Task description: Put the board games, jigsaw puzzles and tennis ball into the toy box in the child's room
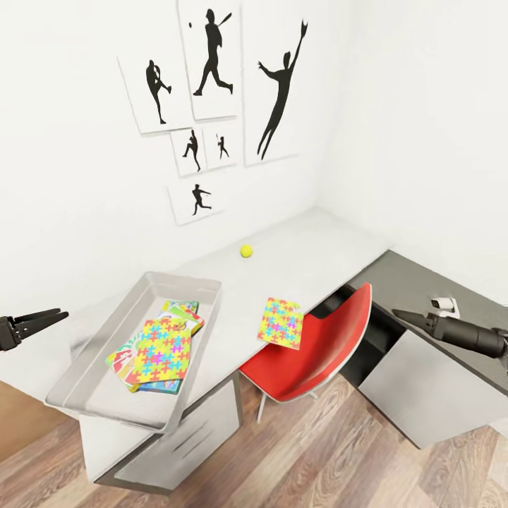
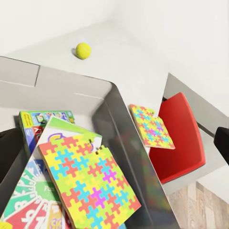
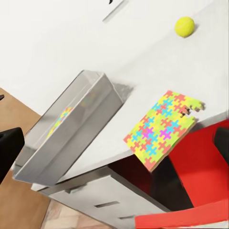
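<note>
Already the toy box [image 1: 185,283] on the table [image 1: 310,240] holds a loose stack: one jigsaw puzzle [image 1: 164,348] lies on top, tilted, covering most of the board games beneath it, so that only a red-and-green corner of the SKIP-BO box [image 1: 121,361] and a green-edged strip of another game [image 1: 182,308] poke out; a sliver of blue shows under the pile's near edge, probably the third game, though too little is visible to be sure. From the left wrist view the same stack runs off the picture's edge. The second jigsaw puzzle [image 1: 281,322] rests outside the bin, near it, with one edge overhanging the table front just above the red chair [image 1: 317,353], whose seat is tucked partly under the desk. The tennis ball [image 1: 246,250] sits alone farther back toward the wall, well apart from both. The left gripper [image 1: 62,314] hovers at the picture's left edge beside the bin, its two fingers parted and holding nothing. The right gripper [image 1: 395,312] hangs over the dark cabinet top [image 1: 416,282]; its tip reads as a single dark point, and I cannot tell whether it is parted or closed.
</note>
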You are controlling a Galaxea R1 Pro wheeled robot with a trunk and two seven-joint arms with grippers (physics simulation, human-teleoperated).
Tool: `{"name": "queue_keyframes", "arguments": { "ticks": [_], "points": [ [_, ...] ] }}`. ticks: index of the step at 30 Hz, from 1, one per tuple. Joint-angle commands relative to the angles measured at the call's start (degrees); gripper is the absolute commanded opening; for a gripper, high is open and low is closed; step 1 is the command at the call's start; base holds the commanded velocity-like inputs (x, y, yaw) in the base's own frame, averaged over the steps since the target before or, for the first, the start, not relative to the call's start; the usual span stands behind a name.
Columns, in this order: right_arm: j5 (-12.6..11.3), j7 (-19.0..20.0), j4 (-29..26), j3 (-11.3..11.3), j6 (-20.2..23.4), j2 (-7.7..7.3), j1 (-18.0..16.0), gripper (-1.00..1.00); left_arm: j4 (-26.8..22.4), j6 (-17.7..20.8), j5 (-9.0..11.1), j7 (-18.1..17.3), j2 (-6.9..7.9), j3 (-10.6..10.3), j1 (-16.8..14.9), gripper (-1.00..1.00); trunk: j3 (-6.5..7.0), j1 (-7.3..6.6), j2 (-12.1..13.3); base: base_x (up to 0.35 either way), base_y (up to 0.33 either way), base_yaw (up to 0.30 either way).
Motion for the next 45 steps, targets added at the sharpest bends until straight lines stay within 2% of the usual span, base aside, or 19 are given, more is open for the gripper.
{"name": "queue_keyframes", "arguments": {
  "ticks": [1,8,12,16,17,20,23,25,34,37,40,41,45],
  "points": [
    [0.08,0.17,0.75,0.00,0.18,0.05,-0.06,1.00,-0.06,0.60,-0.62,-0.53,0.00,0.12,-0.06,1.00,-0.01,0.04,-0.11,0.000,0.000,-0.143],
    [0.76,0.01,7.61,0.39,-5.60,0.67,-0.05,1.00,-0.06,0.58,-0.68,-0.53,0.01,0.21,-0.04,1.00,0.62,0.04,-0.11,0.000,0.000,-0.142],
    [1.48,-0.53,12.54,1.09,-9.65,1.53,0.58,1.00,-0.06,0.58,-0.65,-0.53,-0.05,0.13,-0.04,1.00,0.97,0.04,-0.11,0.000,0.000,-0.142],
    [4.64,-3.45,17.65,2.76,-13.45,3.46,2.32,1.00,-0.06,0.55,-0.68,-0.53,-0.13,0.05,-0.04,1.00,1.33,0.04,-0.11,0.000,0.000,-0.142],
    [4.64,-3.45,17.65,2.76,-13.45,3.46,2.32,1.00,-0.06,0.55,-0.68,-0.53,-0.13,0.05,-0.04,1.00,1.42,0.04,-0.11,0.000,0.000,-0.142],
    [7.45,-7.89,19.34,3.49,-15.28,5.18,3.08,1.00,-0.06,0.55,-0.73,-0.53,-0.13,0.07,-0.04,1.00,1.69,0.04,-0.11,0.000,0.000,-0.142],
    [9.75,-14.75,20.67,3.81,-16.61,7.31,4.04,1.00,-0.06,0.57,-0.72,-0.53,-0.11,0.10,-0.02,1.00,1.96,0.04,-0.11,0.000,0.000,-0.142],
    [10.82,-20.81,21.55,3.99,-17.15,8.88,5.06,1.00,-0.04,0.57,-0.72,-0.53,-0.10,0.13,0.04,1.00,2.14,0.04,-0.11,0.000,0.000,-0.140],
    [12.19,-55.92,23.16,4.23,-18.01,17.47,9.30,1.00,0.02,0.70,-0.62,-0.53,-0.14,0.24,2.20,1.00,2.73,0.04,-0.11,0.000,0.000,-0.075],
    [12.13,-65.78,23.14,4.19,-18.01,19.77,9.88,1.00,0.03,0.73,-0.54,-0.53,-0.22,0.26,2.63,1.00,2.79,0.04,-0.11,0.000,0.000,-0.018],
    [12.08,-72.42,23.37,4.18,-18.11,21.30,10.22,1.00,0.03,0.80,-0.51,-0.53,-0.38,0.18,2.87,1.00,2.82,0.04,-0.11,0.000,0.000,-0.009],
    [12.08,-72.42,23.37,4.18,-18.11,21.30,10.22,1.00,0.03,0.80,-0.51,-0.53,-0.38,0.18,2.87,1.00,2.83,0.04,-0.11,0.000,0.000,-0.007],
    [11.96,-76.86,23.56,4.06,-18.07,22.35,10.43,1.00,-0.10,1.13,-0.47,-0.53,-0.57,-0.31,2.98,1.00,2.84,0.04,-0.11,0.000,0.000,-0.004]
  ]
}}
